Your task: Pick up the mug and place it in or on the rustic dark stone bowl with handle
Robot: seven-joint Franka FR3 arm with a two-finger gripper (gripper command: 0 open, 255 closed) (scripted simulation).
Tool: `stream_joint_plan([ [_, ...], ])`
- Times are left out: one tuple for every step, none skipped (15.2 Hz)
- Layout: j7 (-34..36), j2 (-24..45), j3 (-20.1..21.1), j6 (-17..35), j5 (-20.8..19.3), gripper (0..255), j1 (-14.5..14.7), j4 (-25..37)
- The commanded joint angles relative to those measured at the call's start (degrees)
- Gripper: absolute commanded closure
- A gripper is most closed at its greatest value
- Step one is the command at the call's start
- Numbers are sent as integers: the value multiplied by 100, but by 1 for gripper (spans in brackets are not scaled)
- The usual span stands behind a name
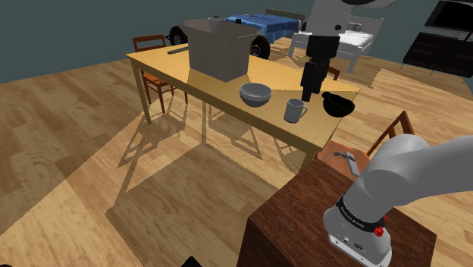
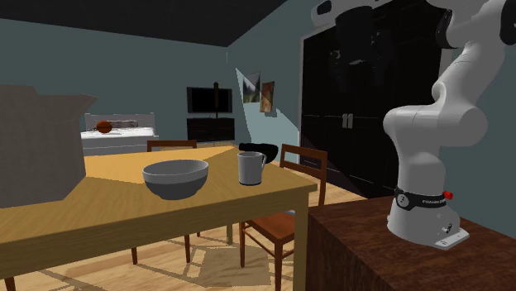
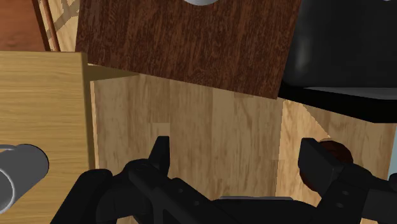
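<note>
A grey mug (image 1: 295,111) stands upright near the table's front edge, its handle toward the dark bowl with handle (image 1: 338,104) a short way to the shoulder view's right. My black gripper (image 1: 308,92) hangs above the floor beside the table, higher than the mug and touching neither it nor the bowl. In the wrist view the gripper (image 3: 236,156) is open, its fingers wide apart with only wooden floor between them, and the mug (image 3: 19,173) lies off to the side of one finger. From the second exterior view the mug (image 2: 250,167) stands in front of the dark bowl (image 2: 258,150).
A grey round bowl (image 1: 255,93) sits beside the mug on the yellow wooden table (image 1: 220,95), and a large cardboard box (image 1: 220,47) stands behind it. Wooden chairs (image 1: 154,53) ring the table. The dark brown stand (image 1: 303,220) is close to the table's near corner.
</note>
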Motion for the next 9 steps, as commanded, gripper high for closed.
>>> stream_joint_plan([
  [0,0,0,0,0,0,0,0],
  [-113,79,-91,116,-85,0,-40,-43],
  [-224,166,-182,233,-169,0,-80,-80],
  [-334,259,-271,352,-249,0,-121,-109],
  [-441,360,-362,473,-328,0,-161,-132],
  [-548,467,-452,594,-403,0,-201,-148],
  [-653,580,-542,715,-476,0,-240,-157],
  [-757,700,-630,837,-545,0,-279,-159],
  [-860,826,-718,959,-610,0,-317,-154],
])
